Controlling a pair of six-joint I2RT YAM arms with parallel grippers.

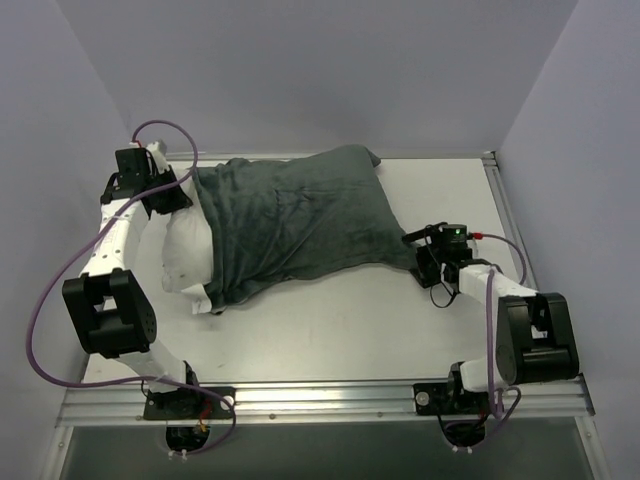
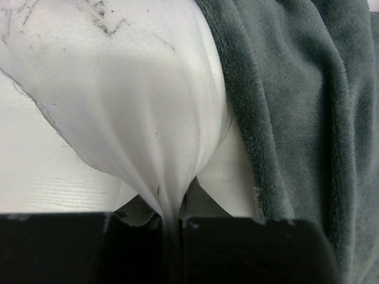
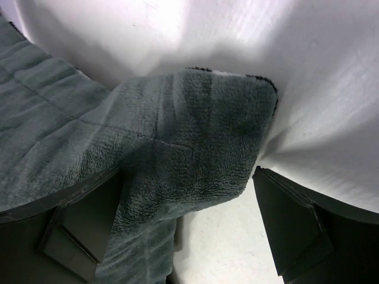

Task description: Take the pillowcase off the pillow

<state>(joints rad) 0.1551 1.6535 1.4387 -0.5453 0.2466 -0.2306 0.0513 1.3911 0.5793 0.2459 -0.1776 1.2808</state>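
plain pale lilac walls (image 1: 300,70) are enclosing a white tabletop (image 1: 330,320), its near edge wearing a silver metal rail (image 1: 330,400).

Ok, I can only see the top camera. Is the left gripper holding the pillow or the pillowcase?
Observer: The pillow. In the left wrist view, the left gripper is shut on a bunch of white pillow fabric. The grey pillowcase lies beside it, not pinched.
Operator: And is the right one holding the pillowcase?
Observer: Not yet. The right wrist view shows the right gripper open, with a pillowcase corner lying between its fingers.
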